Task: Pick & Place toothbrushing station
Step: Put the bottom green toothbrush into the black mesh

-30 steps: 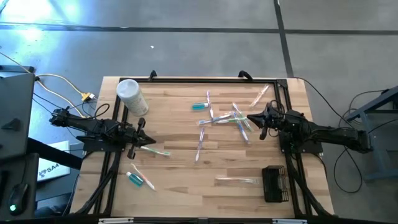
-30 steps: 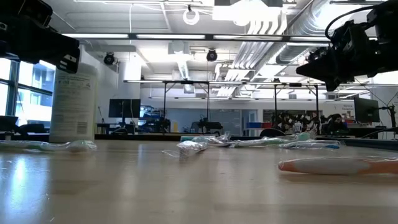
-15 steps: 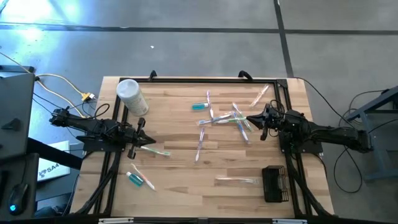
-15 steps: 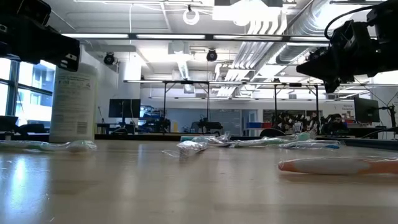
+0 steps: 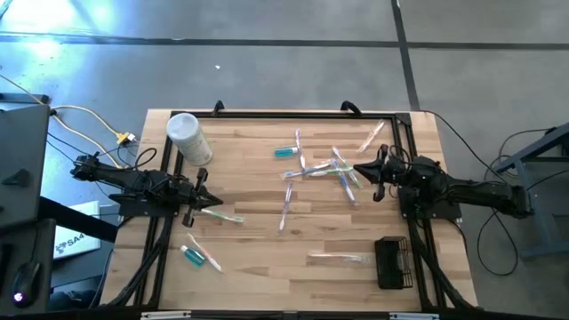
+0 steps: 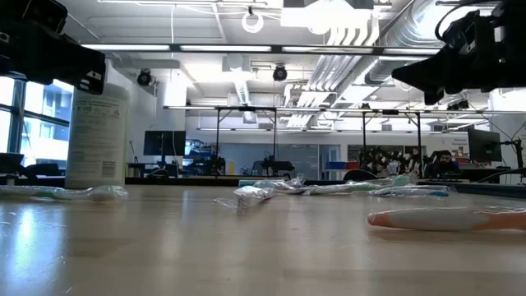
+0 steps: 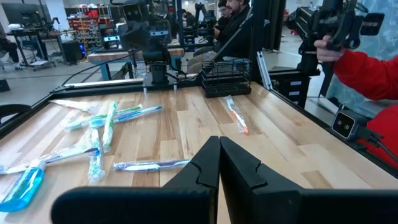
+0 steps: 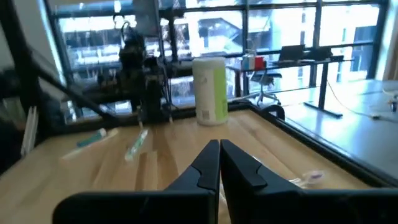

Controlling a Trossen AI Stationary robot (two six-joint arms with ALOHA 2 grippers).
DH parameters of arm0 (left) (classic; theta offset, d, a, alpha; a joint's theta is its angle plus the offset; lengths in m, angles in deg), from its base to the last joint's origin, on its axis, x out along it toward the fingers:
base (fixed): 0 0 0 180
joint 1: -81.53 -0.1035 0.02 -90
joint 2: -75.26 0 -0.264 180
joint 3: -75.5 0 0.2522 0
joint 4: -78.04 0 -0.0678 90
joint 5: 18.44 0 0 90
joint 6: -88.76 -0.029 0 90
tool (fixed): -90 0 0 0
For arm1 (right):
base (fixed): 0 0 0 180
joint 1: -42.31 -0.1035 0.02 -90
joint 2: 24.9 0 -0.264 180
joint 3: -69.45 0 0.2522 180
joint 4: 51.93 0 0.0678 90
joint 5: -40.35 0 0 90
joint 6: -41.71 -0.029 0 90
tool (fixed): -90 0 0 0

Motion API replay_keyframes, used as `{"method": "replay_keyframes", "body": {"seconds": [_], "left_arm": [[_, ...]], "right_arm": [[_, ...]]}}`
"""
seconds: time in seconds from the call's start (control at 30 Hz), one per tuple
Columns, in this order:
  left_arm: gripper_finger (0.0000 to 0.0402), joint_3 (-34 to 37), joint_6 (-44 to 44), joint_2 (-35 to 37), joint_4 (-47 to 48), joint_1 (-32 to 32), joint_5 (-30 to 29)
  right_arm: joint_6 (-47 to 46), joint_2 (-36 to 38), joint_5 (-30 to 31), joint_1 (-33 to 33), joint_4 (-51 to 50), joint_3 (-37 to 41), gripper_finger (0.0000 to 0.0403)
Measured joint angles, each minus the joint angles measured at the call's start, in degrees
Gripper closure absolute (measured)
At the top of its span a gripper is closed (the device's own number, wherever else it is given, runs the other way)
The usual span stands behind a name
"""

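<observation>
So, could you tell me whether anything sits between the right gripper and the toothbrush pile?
Nothing visible does. The right gripper, shut, hovers at the edge of the toothbrush pile.

Two matte black jointed arms, each ending in a tapered claw.

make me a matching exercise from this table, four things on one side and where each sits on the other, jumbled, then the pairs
Things
1. black wire-mesh holder
2. white canister
3. right gripper
4. left gripper

Places, as the high view shows them
A. shut, at the edge of the toothbrush pile mid-table
B. near corner on the right arm's side
C. shut, over the end of a single toothbrush on the left arm's side
D. far corner on the left arm's side

Pairs: 1-B, 2-D, 3-A, 4-C
</observation>
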Motion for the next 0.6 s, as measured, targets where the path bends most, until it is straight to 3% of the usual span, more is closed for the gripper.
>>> {"method": "replay_keyframes", "body": {"seconds": [0.3, 0.43, 0.6], "left_arm": [[0.0396, 0.00, 0.47, 0.00, -0.04, 0.02, 0.04], [0.0396, -0.15, 8.30, -0.15, -0.54, 0.02, -0.66], [0.0395, -4.49, 9.53, -2.80, 4.17, 0.02, -3.04]], "right_arm": [[1.45, -6.28, 4.42, -3.22, -3.65, -8.48, 0.0398], [1.44, -10.98, 4.62, -4.30, -3.95, -9.51, 0.0398], [1.08, -15.43, 6.08, -5.26, -2.67, -9.62, 0.0398]]}}
